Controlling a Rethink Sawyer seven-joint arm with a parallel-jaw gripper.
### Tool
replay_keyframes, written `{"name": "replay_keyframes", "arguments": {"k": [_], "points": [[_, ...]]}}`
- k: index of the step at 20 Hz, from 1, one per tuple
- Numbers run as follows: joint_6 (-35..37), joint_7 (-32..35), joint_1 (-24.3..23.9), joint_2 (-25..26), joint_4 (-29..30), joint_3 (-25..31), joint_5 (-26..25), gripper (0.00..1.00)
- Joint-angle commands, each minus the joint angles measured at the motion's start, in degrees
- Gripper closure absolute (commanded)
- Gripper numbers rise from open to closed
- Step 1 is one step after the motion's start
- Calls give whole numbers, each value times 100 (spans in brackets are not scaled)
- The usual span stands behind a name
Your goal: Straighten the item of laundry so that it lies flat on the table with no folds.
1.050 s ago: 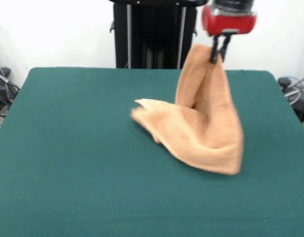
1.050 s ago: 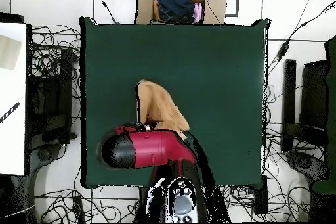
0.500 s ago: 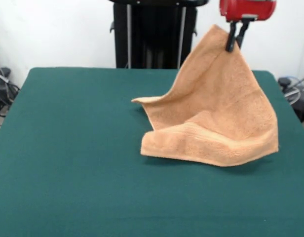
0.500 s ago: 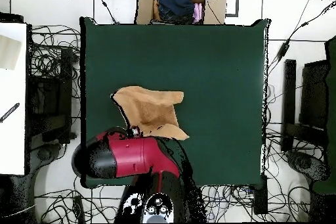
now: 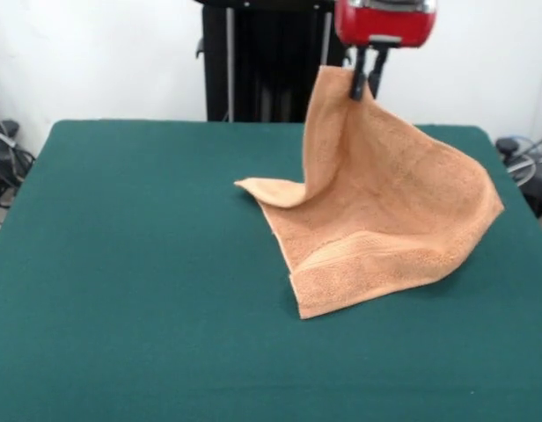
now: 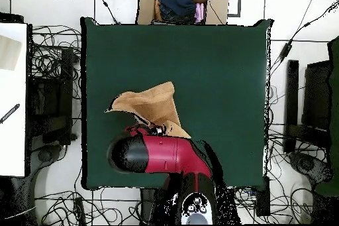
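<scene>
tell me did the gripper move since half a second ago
Yes. In the front view the gripper, shut on the towel's corner, has shifted left toward the black pedestal; half a second ago it hung farther right.

**Arm raised, gripper pinched closed**

The red arm (image 6: 162, 156) reaches out from the base and ends in a red wrist housing with the gripper (image 5: 366, 81) pointing straight down beneath it. The two dark fingers (image 5: 358, 77) hang nearly vertical and sit close together, clamped on the towel (image 5: 385, 220) corner between the jaws. From overhead the wrist housing seems to hide the jaws almost entirely.
</scene>
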Motion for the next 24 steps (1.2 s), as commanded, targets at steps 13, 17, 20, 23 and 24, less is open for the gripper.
{"name": "replay_keyframes", "arguments": {"k": [13,17,20,23,24], "points": [[-556,2123,1752,81,739,-1176,236,100],[-806,2188,1764,179,893,-1253,374,100],[-1110,2224,1555,291,1058,-1203,492,100],[-1295,2160,1455,345,1110,-1177,512,100],[-1348,2144,1448,358,1126,-1179,524,100]]}}
